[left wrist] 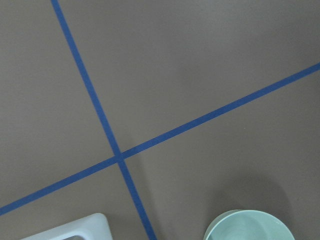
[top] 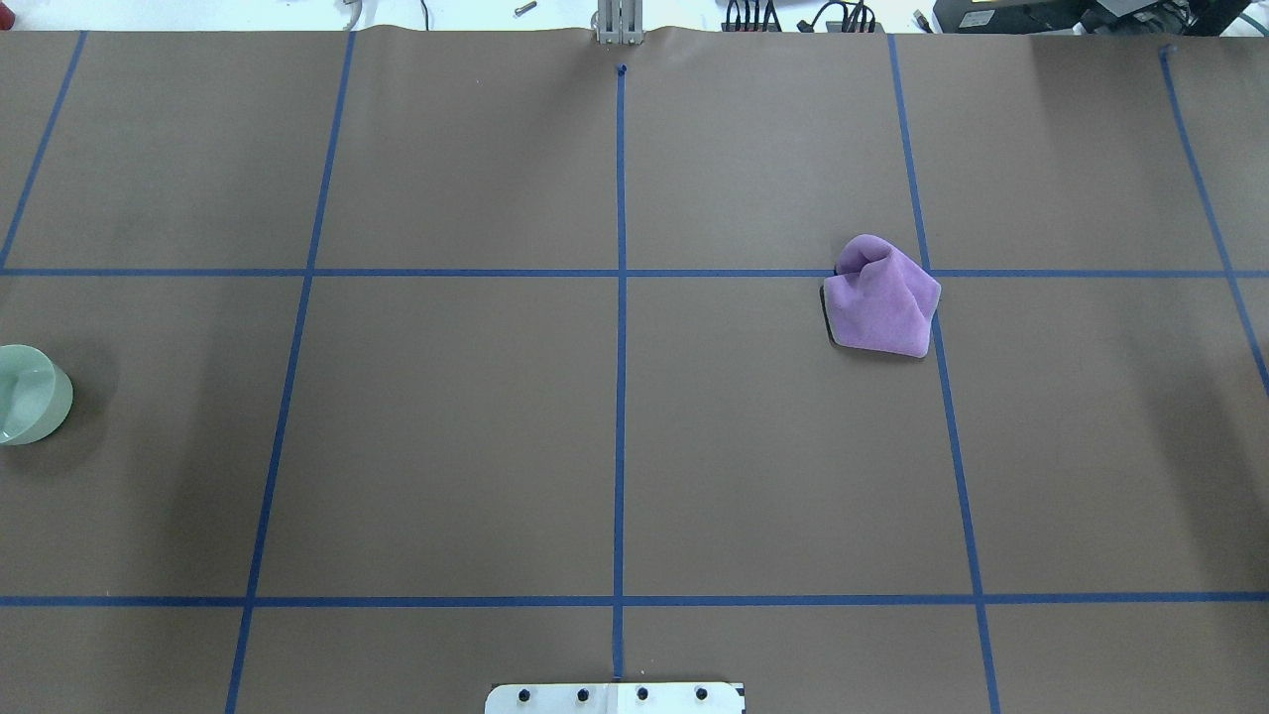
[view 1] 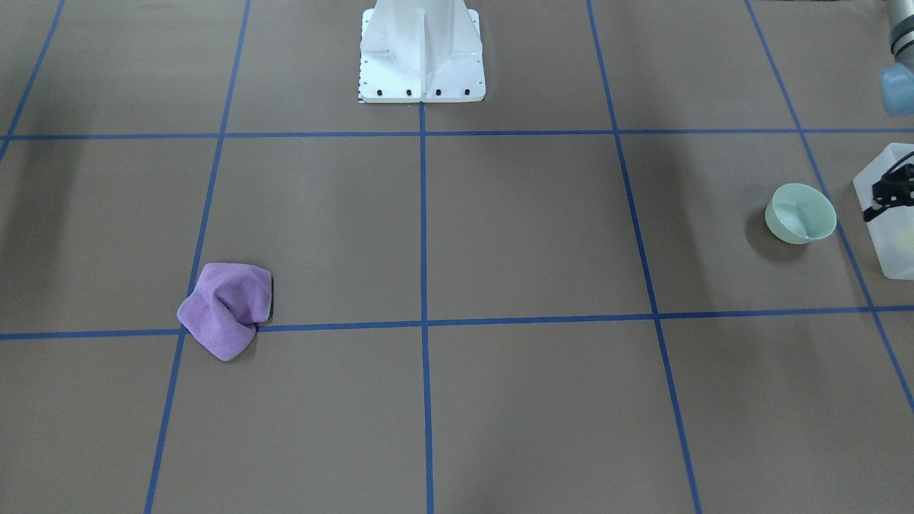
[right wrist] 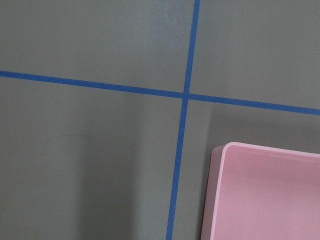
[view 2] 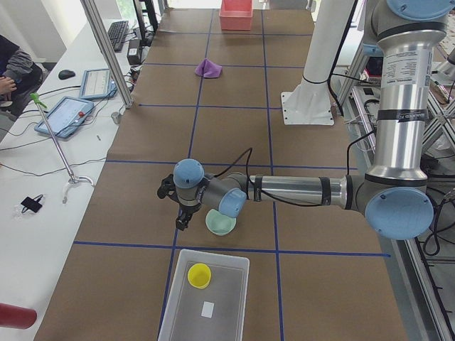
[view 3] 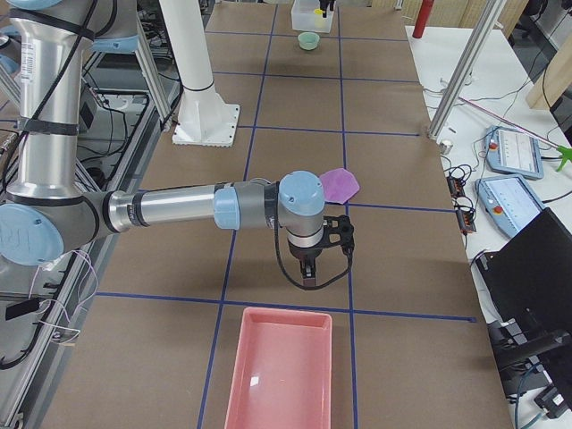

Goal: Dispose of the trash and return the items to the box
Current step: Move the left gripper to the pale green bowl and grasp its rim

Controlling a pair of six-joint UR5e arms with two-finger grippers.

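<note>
Table (top: pixel 446 446): brown, blue-taped.
Cup (view 2: pixel 199 275): seen in box (view 2: pixel 227 284).
Bowl (view 2: pixel 220 224): beside box.
Cloth (top: pixel 882 297): purple, crumpled.
Left gripper (view 2: pixel 182 219), right gripper (view 3: pixel 308 277): opening cannot be told.

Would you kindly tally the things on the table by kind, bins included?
Bins: 2 (translucent white bin, pink bin)
Bowls: 1 (mint-green bowl)
Cups: 1 (yellow cup, inside the white bin)
Cloths: 1 (purple cloth)
Total: 5
</note>
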